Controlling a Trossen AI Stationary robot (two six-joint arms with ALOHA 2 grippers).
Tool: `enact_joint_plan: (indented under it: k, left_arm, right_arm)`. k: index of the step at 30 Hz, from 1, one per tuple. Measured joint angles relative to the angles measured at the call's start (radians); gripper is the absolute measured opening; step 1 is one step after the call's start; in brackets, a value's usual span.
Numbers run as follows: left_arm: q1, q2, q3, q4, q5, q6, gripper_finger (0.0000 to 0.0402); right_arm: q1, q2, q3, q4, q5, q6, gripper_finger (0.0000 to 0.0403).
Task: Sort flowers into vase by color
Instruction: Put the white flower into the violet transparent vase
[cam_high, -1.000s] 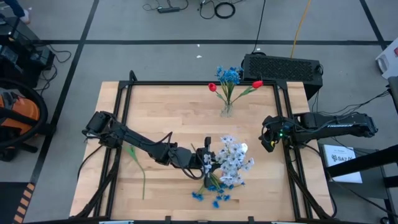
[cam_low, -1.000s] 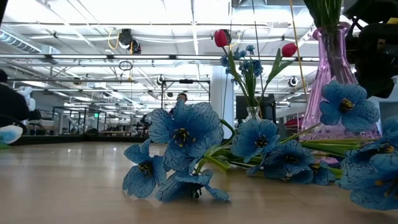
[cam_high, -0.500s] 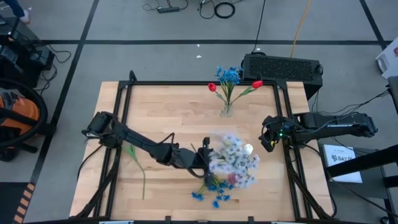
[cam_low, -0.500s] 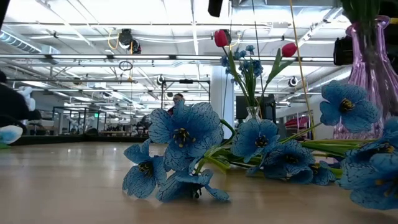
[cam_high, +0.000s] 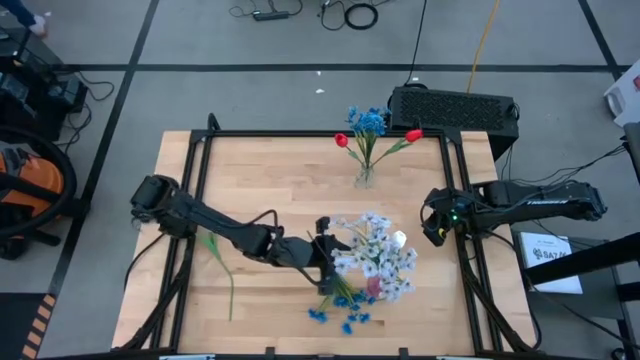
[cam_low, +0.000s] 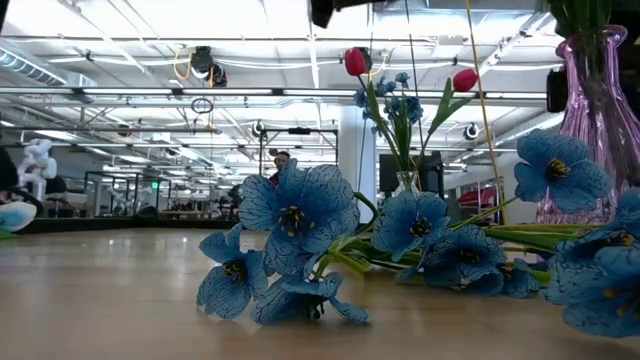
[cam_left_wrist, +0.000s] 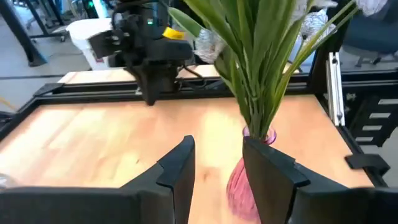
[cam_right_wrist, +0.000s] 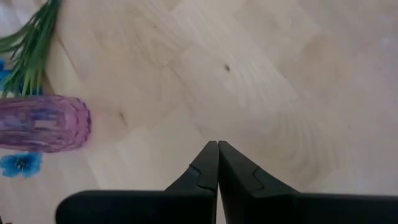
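- Left claw (cam_left_wrist: 214, 168) open, just beside pink vase (cam_left_wrist: 245, 186) of pale flowers (cam_high: 375, 255), mid table (cam_high: 260, 180).
- Right claw (cam_right_wrist: 217, 163) closed, empty, at table's right edge.
- Blue flowers (cam_low: 300, 240) lie loose near vase; light, floppy, petals fragile. Prob. best to grab by green stem, low down.

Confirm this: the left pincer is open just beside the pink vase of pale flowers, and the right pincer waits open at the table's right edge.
One error: the right pincer is shut, fingertips pressed together in the right wrist view. The rest holds: the left pincer is open beside the pink vase of pale flowers, and the right pincer waits at the table's right edge.
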Motion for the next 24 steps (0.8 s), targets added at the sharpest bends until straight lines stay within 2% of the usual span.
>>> enact_joint_plan:
  k: [8,13,16,19,22,24]
  left_arm:
    - [-0.027,-0.13,0.002,-0.25,-0.074,-0.039,0.0141]
    - [-0.058,-0.197,0.002,-0.517,-0.173,-0.235,0.0141]
    - [-0.09,-0.224,0.002,-0.703,-0.25,-0.419,0.0141]
    - [-0.125,-0.233,0.002,-0.879,-0.32,-0.675,0.0141]
    - [-0.139,-0.24,0.003,-1.075,-0.307,-1.035,0.0139]
    - [-0.137,-0.237,0.002,-1.249,-0.228,-1.292,0.0135]
  right_arm:
    - [0.0,-0.011,0.0,-0.035,-0.021,0.015,0.0]
    - [0.0,-0.011,0.0,-0.034,-0.021,0.015,0.0]
    - [0.0,-0.011,0.0,-0.034,-0.021,0.014,0.0]
    - [0.0,-0.011,0.0,-0.032,-0.021,0.013,0.0]
    - [0.0,-0.011,0.0,-0.028,-0.017,0.012,0.0]
    - [0.0,-0.011,0.0,-0.025,-0.017,0.012,0.0]
